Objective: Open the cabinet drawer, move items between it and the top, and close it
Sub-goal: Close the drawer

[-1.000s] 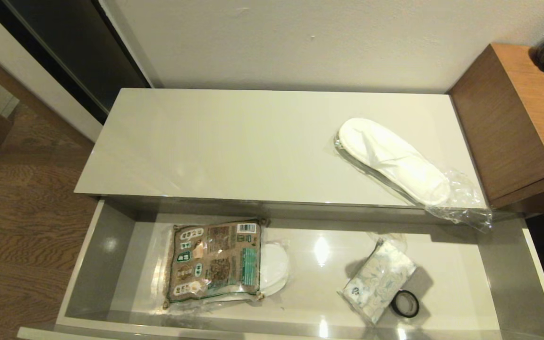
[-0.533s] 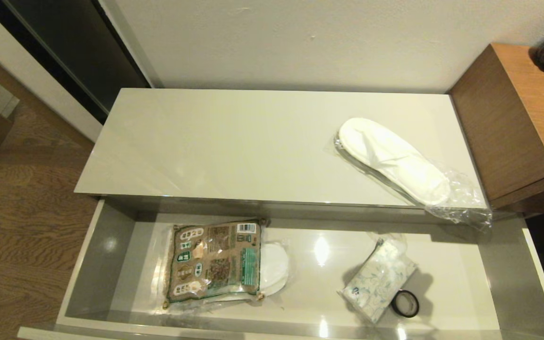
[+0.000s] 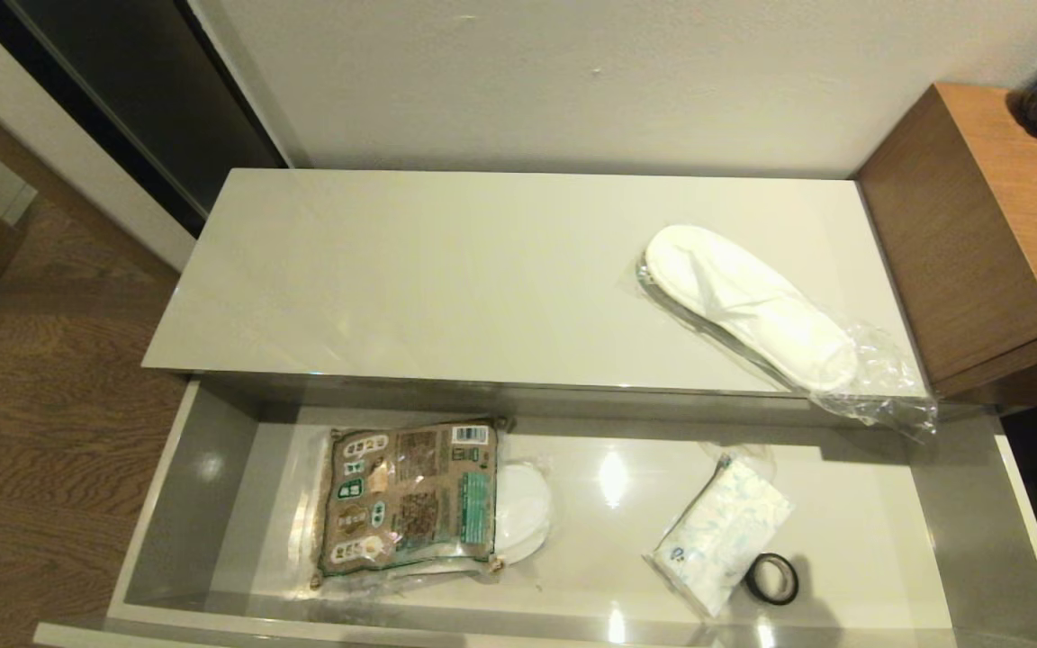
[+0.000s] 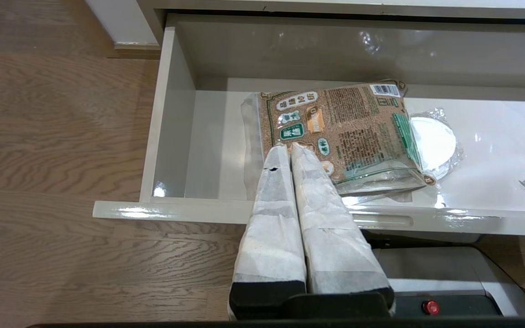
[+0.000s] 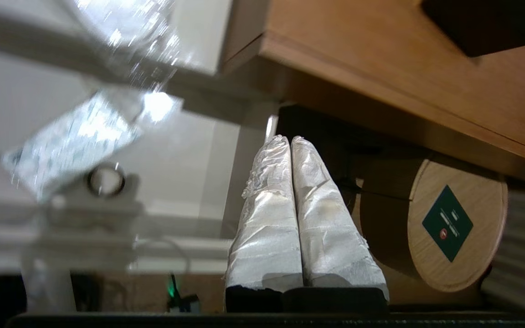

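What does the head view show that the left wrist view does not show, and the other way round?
Only the head view shows the cabinet top with the wrapped slipper on it, and the black tape ring in the drawer. Only the left wrist view shows the left gripper, shut. Both show the open drawer, the brown-and-green packet and part of the tissue pack.

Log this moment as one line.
drawer: open | tissue pack: in drawer | slipper: on top | left gripper: shut | right gripper: shut, empty
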### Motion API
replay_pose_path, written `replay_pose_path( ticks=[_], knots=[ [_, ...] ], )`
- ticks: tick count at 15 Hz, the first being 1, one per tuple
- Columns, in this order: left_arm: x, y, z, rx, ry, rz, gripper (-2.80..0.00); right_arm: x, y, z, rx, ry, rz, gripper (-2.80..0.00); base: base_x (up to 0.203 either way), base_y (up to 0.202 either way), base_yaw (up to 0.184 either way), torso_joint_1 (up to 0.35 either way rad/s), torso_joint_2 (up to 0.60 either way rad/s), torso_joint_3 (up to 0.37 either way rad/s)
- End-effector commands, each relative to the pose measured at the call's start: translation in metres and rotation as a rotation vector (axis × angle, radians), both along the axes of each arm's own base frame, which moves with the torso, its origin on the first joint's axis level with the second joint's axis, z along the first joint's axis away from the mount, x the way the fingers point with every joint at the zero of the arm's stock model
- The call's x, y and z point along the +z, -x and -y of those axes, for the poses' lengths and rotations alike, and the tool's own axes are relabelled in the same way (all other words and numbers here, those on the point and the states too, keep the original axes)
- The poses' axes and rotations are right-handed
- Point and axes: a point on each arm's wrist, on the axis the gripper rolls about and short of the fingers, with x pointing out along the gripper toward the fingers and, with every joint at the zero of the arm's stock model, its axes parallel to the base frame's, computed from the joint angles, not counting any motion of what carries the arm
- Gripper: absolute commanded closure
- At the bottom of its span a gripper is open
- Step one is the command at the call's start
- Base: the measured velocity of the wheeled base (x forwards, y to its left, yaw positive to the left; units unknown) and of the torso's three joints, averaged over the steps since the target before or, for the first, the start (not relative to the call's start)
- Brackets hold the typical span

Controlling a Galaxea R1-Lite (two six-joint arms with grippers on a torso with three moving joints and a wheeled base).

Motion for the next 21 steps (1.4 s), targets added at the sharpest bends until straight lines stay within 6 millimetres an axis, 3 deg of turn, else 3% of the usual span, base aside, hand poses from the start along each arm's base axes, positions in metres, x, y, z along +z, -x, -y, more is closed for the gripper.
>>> replay_pose_path(
  ticks=[1, 3, 6, 7, 10, 15, 18, 21],
  knots=[
    [0.000, 0.000, 0.000, 0.000, 0.001, -0.001, 0.00, -0.028, 0.042, -0.005, 0.020, 0.003, 0.055, 0.00, 0.000, 0.000, 0.000, 0.000, 0.00, 0.000],
    [0.000, 0.000, 0.000, 0.000, 0.001, -0.001, 0.00, -0.043, 0.053, -0.002, -0.063, -0.079, 0.096, 0.00, 0.000, 0.000, 0.000, 0.000, 0.00, 0.000],
    [0.000, 0.000, 0.000, 0.000, 0.001, -0.001, 0.00, -0.052, 0.050, 0.001, -0.123, -0.147, 0.106, 0.00, 0.000, 0.000, 0.000, 0.000, 0.00, 0.000],
    [0.000, 0.000, 0.000, 0.000, 0.001, -0.001, 0.00, -0.062, 0.045, 0.001, -0.134, -0.164, 0.086, 0.00, 0.000, 0.000, 0.000, 0.000, 0.00, 0.000],
    [0.000, 0.000, 0.000, 0.000, 0.001, -0.001, 0.00, -0.118, 0.026, 0.002, -0.186, -0.283, -0.075, 0.00, 0.000, 0.000, 0.000, 0.000, 0.00, 0.000],
    [0.000, 0.000, 0.000, 0.000, 0.001, -0.001, 0.00, -0.145, -0.008, -0.005, -0.173, -0.575, -0.453, 0.00, 0.000, 0.000, 0.000, 0.000, 0.00, 0.000],
    [0.000, 0.000, 0.000, 0.000, 0.001, -0.001, 0.00, -0.150, -0.017, -0.008, -0.142, -0.633, -0.546, 0.00, 0.000, 0.000, 0.000, 0.000, 0.00, 0.000],
    [0.000, 0.000, 0.000, 0.000, 0.001, -0.001, 0.00, -0.164, -0.049, -0.013, -0.194, -0.690, -0.694, 0.00, 0.000, 0.000, 0.000, 0.000, 0.00, 0.000]
  ],
)
